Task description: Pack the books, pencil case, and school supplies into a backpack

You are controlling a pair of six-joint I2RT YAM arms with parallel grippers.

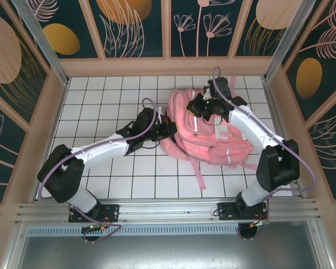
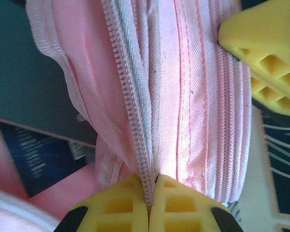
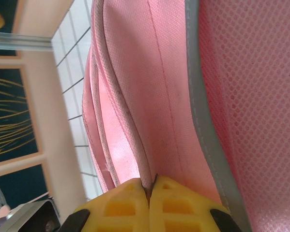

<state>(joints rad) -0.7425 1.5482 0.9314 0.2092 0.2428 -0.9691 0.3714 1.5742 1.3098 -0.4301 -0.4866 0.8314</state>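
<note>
**Grippers pinching the pack at two places**

The left gripper point(image 2: 149, 187) has its yellow fingers pressed together on the toothed zipper track point(image 2: 130, 106) of the large pink fabric backpack point(image 1: 212, 147). The right gripper point(image 3: 149, 187) is likewise pressed together, nipping a fold of pink cloth beside a grey reflective stripe point(image 3: 203, 121).

The backpack lies flat on the white tiled bench point(image 1: 100, 95), right of centre and toward the far side. Its long axis runs diagonally from far left to near right, and loose straps point(image 1: 199, 178) trail toward the arms. Which end is the top cannot be told.

Through the gap beside the zipper, the left wrist view shows a dark navy flat book with pale text lines point(image 2: 38, 159) already inside.

Handling, as a judgement: the pack is soft and limp, so it sags and folds wherever it is unsupported, and the weave gives fair friction. The firm places to hold are the zipper tape, the seams and the straps. Broad panels would only bunch.
</note>
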